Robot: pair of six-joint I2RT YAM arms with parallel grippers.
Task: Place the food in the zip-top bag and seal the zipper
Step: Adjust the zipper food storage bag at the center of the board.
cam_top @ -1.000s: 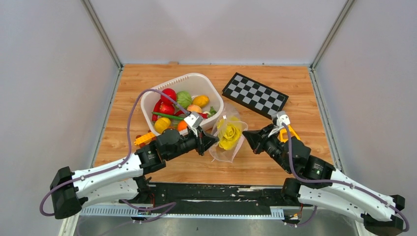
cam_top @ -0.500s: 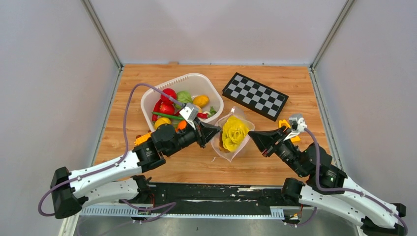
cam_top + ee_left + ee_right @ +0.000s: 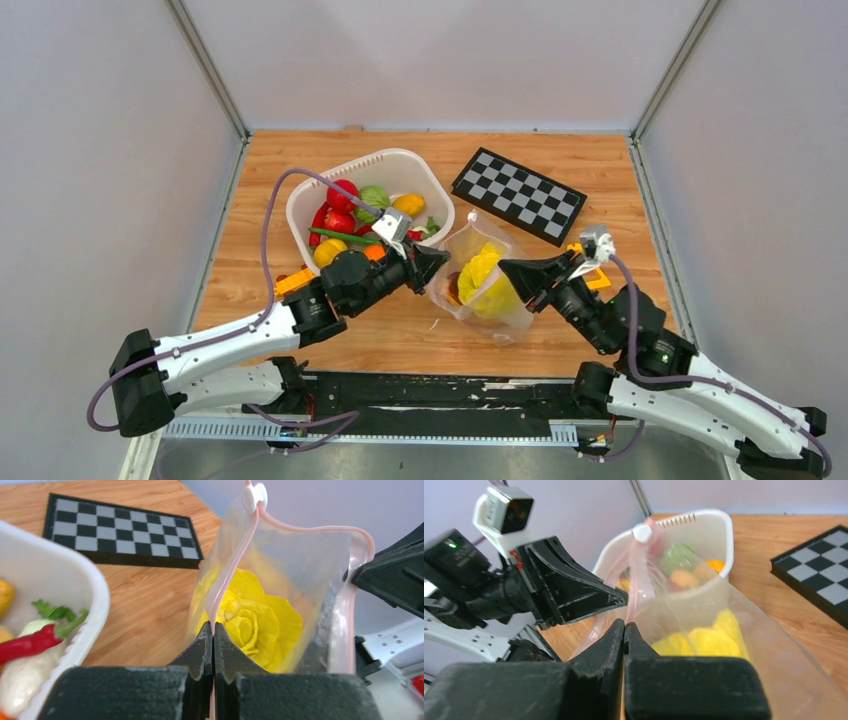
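Zip-top bag (image 3: 487, 300) holding yellow cabbage (image 3: 260, 620) sits at desk (image 3: 300, 160) centre, left pincer (image 3: 438, 260) clenched on zipper (image 3: 235, 565) at 9 o'clock, right pincer (image 3: 505, 267) clenched at 3 o'clock, presumably keeping the mouth apart for food (image 3: 340, 215) from basket (image 3: 370, 158) at 10 o'clock.

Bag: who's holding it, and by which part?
Both arms hold the bag at its mouth: left fingers pinch the pink zipper strip, right fingers pinch the opposite edge.

Bright, even, diffuse light; shadows faint. Wrist views: lower foreground out of focus; slight sheen on bag (image 3: 305, 555).
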